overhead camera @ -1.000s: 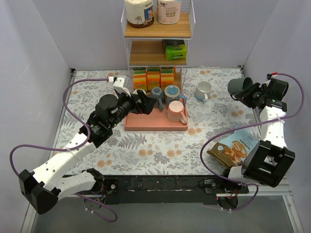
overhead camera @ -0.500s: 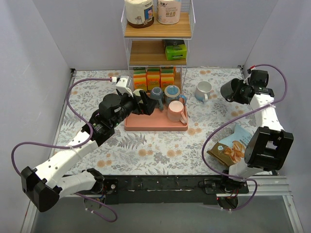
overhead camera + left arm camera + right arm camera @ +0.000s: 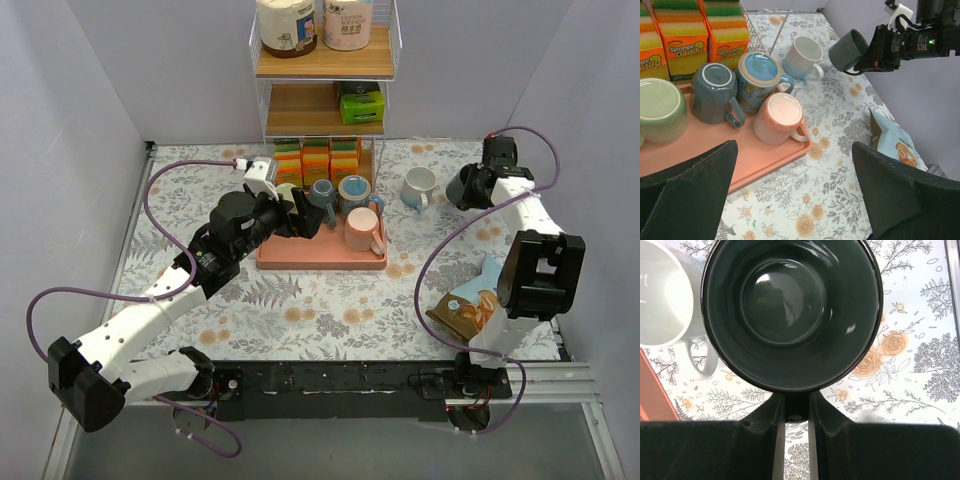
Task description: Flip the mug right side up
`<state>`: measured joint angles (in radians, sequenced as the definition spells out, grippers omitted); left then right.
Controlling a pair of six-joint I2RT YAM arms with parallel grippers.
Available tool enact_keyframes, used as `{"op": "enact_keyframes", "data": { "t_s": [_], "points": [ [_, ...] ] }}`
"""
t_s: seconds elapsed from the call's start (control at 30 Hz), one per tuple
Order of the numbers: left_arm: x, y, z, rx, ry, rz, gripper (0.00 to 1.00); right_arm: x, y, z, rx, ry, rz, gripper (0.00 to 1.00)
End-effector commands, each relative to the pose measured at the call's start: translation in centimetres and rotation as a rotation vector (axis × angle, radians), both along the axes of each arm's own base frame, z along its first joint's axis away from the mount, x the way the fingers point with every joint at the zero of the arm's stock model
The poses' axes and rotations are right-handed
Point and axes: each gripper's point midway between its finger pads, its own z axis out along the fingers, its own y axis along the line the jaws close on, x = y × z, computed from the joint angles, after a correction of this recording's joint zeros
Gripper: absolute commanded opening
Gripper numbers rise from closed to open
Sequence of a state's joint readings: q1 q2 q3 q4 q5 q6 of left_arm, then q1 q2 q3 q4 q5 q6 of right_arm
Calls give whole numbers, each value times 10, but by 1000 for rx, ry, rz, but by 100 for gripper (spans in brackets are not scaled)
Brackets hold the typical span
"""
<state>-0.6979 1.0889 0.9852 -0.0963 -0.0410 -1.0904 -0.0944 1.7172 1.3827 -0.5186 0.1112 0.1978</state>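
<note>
My right gripper (image 3: 797, 407) is shut on the handle of a dark grey mug (image 3: 790, 310). The right wrist view looks straight into the mug's open mouth. In the top view the mug (image 3: 466, 187) hangs in the air at the back right, just right of a white mug (image 3: 419, 186). In the left wrist view the dark mug (image 3: 849, 50) is tilted on its side, above the table. My left gripper (image 3: 800, 200) is open and empty, over the front edge of the pink tray (image 3: 765, 165); in the top view it (image 3: 300, 218) is at the tray's left end.
The tray (image 3: 320, 258) holds a green mug (image 3: 660, 110), an upside-down blue-grey mug (image 3: 712, 92), a butterfly mug (image 3: 760, 75) and an upside-down pink mug (image 3: 780, 117). Sponge boxes (image 3: 318, 160) and a shelf rack (image 3: 325, 70) stand behind. A snack bag (image 3: 480, 300) lies front right.
My right arm has swung the dark mug left, closer to the white mug, and turned its wrist. My left gripper has barely moved.
</note>
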Motion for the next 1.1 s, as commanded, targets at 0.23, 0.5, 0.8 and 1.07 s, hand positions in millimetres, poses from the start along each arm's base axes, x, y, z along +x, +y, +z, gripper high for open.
{"op": "enact_keyframes", "data": {
  "t_s": [0.23, 0.5, 0.8, 1.07],
  "points": [
    [-6, 4, 12, -1, -25, -3, 98, 51, -8, 0, -126, -88, -2, 1],
    [-5, 5, 7, 3, -13, 3, 98, 56, 0, -16, -146, -66, 58, 1],
    [-2, 6, -12, 60, 30, 19, 98, 58, 4, -29, -199, -38, 44, 1],
    [3, 10, -30, 103, 71, 48, 98, 55, 6, -20, -192, -53, 55, 29]
  ]
}}
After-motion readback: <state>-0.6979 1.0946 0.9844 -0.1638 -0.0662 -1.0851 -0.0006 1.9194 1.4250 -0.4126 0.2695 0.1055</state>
